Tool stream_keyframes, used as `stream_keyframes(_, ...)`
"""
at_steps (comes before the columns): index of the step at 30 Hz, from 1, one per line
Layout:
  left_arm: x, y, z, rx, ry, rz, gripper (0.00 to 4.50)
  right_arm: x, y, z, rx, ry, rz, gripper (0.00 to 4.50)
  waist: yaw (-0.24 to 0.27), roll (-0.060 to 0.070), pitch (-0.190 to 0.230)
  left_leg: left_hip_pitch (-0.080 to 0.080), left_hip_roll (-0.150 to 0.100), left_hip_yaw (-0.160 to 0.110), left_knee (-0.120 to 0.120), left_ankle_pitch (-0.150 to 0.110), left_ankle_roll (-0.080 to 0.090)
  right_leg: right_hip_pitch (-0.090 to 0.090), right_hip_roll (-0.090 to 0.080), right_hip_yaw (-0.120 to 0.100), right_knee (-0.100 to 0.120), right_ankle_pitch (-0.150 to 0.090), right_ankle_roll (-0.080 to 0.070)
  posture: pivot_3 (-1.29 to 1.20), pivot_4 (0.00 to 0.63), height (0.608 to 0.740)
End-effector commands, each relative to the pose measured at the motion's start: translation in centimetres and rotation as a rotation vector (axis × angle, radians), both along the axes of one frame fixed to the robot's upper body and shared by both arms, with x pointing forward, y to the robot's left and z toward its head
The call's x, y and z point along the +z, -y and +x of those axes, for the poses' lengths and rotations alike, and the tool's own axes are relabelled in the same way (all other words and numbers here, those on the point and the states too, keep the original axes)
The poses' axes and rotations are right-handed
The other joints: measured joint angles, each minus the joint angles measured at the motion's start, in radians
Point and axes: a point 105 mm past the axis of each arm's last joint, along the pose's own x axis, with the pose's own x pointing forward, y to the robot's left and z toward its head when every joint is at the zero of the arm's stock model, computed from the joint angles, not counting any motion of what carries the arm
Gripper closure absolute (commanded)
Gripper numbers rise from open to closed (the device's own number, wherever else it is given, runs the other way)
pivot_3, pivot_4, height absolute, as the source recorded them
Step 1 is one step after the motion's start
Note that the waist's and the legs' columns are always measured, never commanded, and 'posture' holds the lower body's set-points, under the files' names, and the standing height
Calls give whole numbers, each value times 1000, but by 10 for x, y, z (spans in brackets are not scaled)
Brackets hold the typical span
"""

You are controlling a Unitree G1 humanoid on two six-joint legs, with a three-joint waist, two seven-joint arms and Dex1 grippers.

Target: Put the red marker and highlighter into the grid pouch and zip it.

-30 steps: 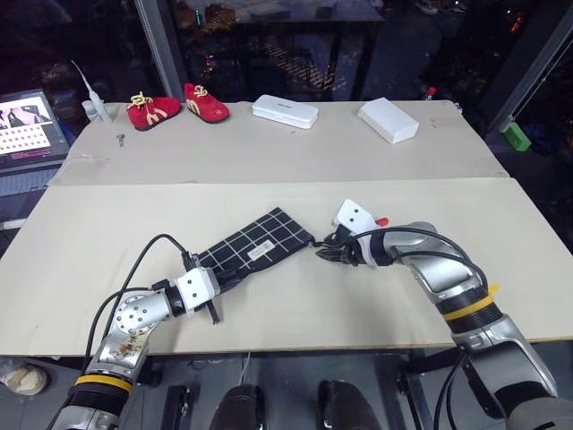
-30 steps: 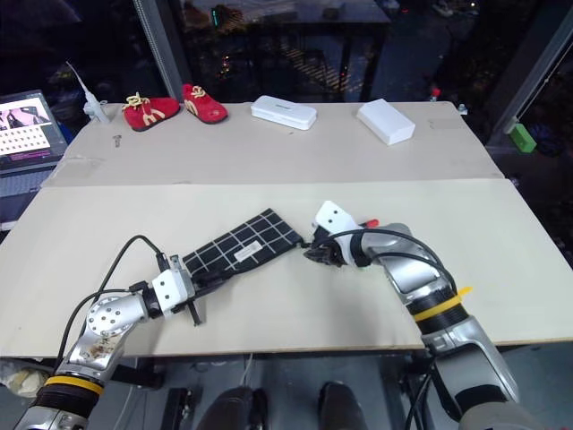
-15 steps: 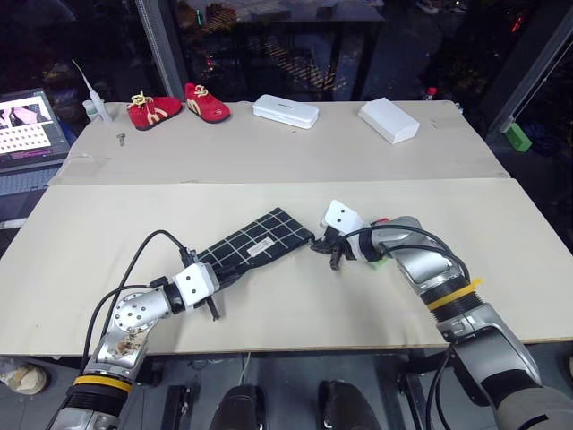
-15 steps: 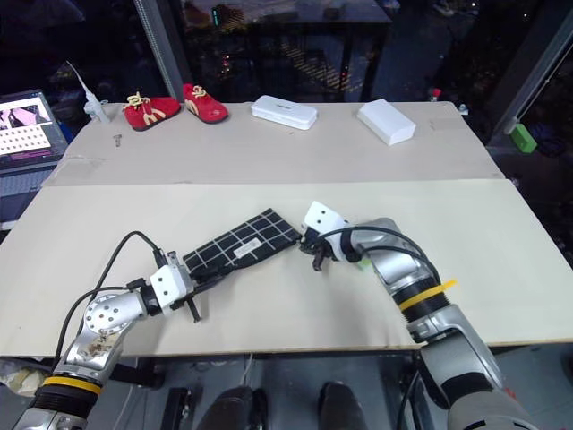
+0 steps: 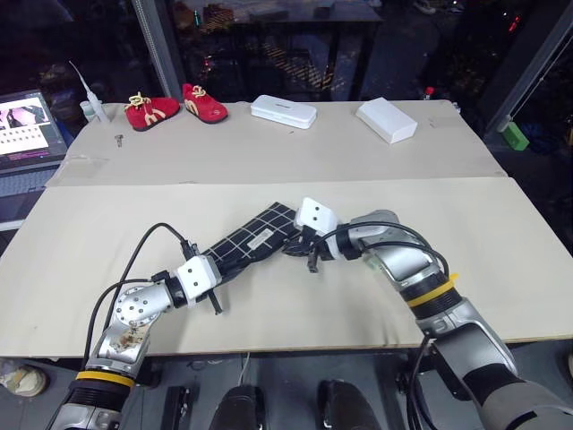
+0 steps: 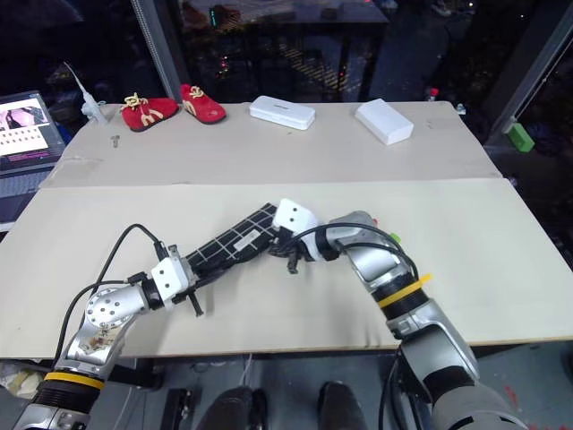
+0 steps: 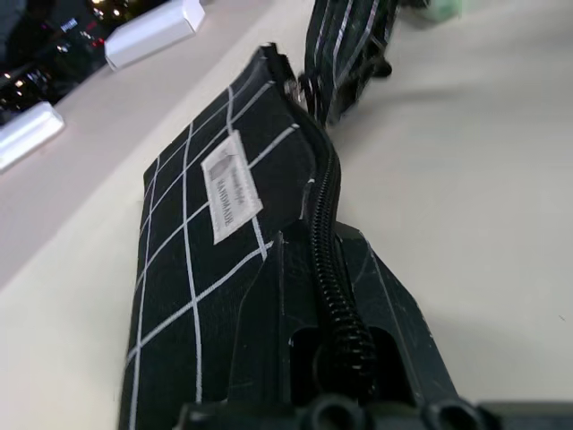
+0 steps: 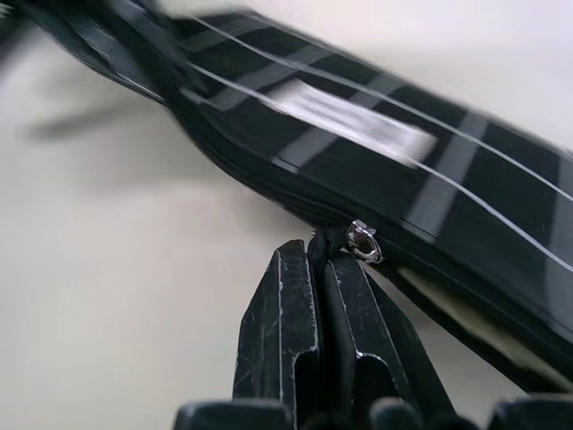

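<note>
While pinned at both ends: grid pouch [image 5: 253,245] held up off the bench [image 5: 107,224], near the middle of the near board.
Pouch long axis: running from about 7 o'clock to 1 o'clock in the head views, low end toward the left tool [image 5: 208,285], high end under the right tool [image 5: 304,249].
Left tool: fingers clamped tight on the pouch's 7 o'clock end, right at the zipper line.
Right tool: fingers pressed together on the zipper pull [image 8: 363,242], partway along the pouch's zipper edge from its 1 o'clock end; small metal ring just past the fingertips.
Handling, judged: soft fabric, light, floppy; likely to buckle or drag unless held taut from the far end. Zipper teeth [image 7: 333,260] stiff enough to guide the slider along a straight line.
Where to hold, judged: fabric corner at one end, pull tab or cord at the other; not the flat middle with the white label [image 7: 230,185].
Marker and highlighter: cannot tell whether inside; a light-green bit [image 6: 391,238] just behind the right wrist.
</note>
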Motion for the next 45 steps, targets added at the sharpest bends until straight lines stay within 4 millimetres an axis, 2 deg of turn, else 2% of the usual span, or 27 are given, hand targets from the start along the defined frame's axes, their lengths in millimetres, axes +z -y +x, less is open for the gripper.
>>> stream_keyframes(1, 12, 8, 2, -28, 37, -25, 4500, 13, -17, -10, 84, 34, 14, 4457, 1, 0, 0, 0, 0, 0, 0, 0, 0, 0, 0, 0, 0, 0, 0, 0, 150, 740)
stream_keyframes(4, 14, 11, 3, -39, 41, -30, 4500, 11, -20, -19, 136, 13, 1, 4457, 1, 0, 0, 0, -1, 0, 0, 0, 0, 0, 0, 0, 0, 0, 0, 0, 150, 740)
stream_keyframes(8, 13, 12, 3, -45, 39, -32, 4500, 14, -23, -19, 136, 1, 31, 4457, 0, 0, 0, 0, -1, 0, 0, 0, 0, 0, 0, 0, 0, 0, 0, 0, 150, 740)
stream_keyframes(12, 12, 13, 1, -53, 36, -33, 4500, 32, -34, -27, 158, -70, 169, 4457, -5, 0, 0, 0, -1, 0, 0, 0, 0, 0, 0, 0, 0, 0, 0, 0, 150, 740)
stream_keyframes(17, 9, 12, -1, -55, 32, -32, 4500, 33, -27, -29, 147, -84, 182, 4457, 0, 0, 0, 0, -1, 0, 0, 0, 0, 0, 0, 0, 1, 0, 0, 0, 150, 740)
stream_keyframes(18, 8, 12, -1, -55, 31, -32, 4500, 32, -22, -26, 112, -80, 178, 4457, 1, 0, 0, 0, -1, 0, 0, 0, 0, 0, 0, 0, 0, 0, 0, 0, 150, 740)
stream_keyframes(20, 8, 11, -2, -54, 30, -32, 4500, 34, -13, -21, 44, -112, 195, 3777, 1, 0, 0, 0, -1, -1, 0, 0, 0, 0, 0, 0, 0, 0, 0, 0, 150, 740)
stream_keyframes(26, 8, 10, -2, -32, 23, -73, 4500, 48, 40, -44, 15, -168, 235, 3777, 13, 0, 0, -1, -1, -2, 0, 0, 0, 0, -1, -1, -1, 0, 0, 0, 150, 740)
stream_keyframes(29, 9, 9, -1, -10, 19, -104, 4500, 49, 62, -54, -50, -185, 242, 3777, 14, 0, 0, -1, -1, -2, 0, 0, 0, 0, -2, -1, -1, 0, 0, 0, 150, 740)
stream_keyframes(34, 13, 8, 2, 16, 17, -149, 4500, 50, 86, -59, -163, -175, 230, 3777, 8, -1, 0, 1, 0, -2, 0, 0, 0, 1, 0, 0, -1, 0, 0, 0, 150, 740)
stream_keyframes(36, 15, 7, 4, 26, 18, -165, 4500, 52, 97, -55, -237, -151, 222, 3777, 8, -1, 0, 2, 0, -2, 0, 0, 0, 2, 0, 1, 0, 0, 0, 0, 150, 740)
stream_keyframes(38, 17, 6, 5, 39, 16, -184, 4500, 56, 121, -29, -445, -61, 222, 3777, 9, -1, 0, 2, 0, -2, 0, 0, 0, 2, 0, 0, -1, 0, 0, 0, 150, 740)
stream_keyframes(41, 17, 6, 6, 51, 11, -204, 4500, 65, 152, -10, -656, 26, 246, 3777, 12, -1, 0, 1, -1, -1, 0, 0, 0, 2, -1, 1, -1, 0, 0, 0, 150, 740)
stream_keyframes(42, 17, 6, 6, 52, 9, -207, 4500, 65, 158, -11, -686, 30, 249, 3242, 14, -1, 0, 1, -2, -1, 0, 0, 0, 2, -1, 1, -1, 0, 0, 0, 150, 740)
stream_keyframes(43, 16, 7, 6, 52, 7, -209, 4500, 65, 162, -13, -712, 29, 247, 3071, 16, -1, 0, 1, -2, -1, 0, 0, 0, 1, -1, 1, -1, 0, 0, 0, 150, 740)
stream_keyframes(45, 15, 7, 7, 53, 5, -211, 4500, 58, 165, -20, -714, 17, 207, 2372, 20, -1, 0, 0, -2, -1, 0, 0, 0, 1, 0, 0, -1, 0, 0, 0, 150, 740)
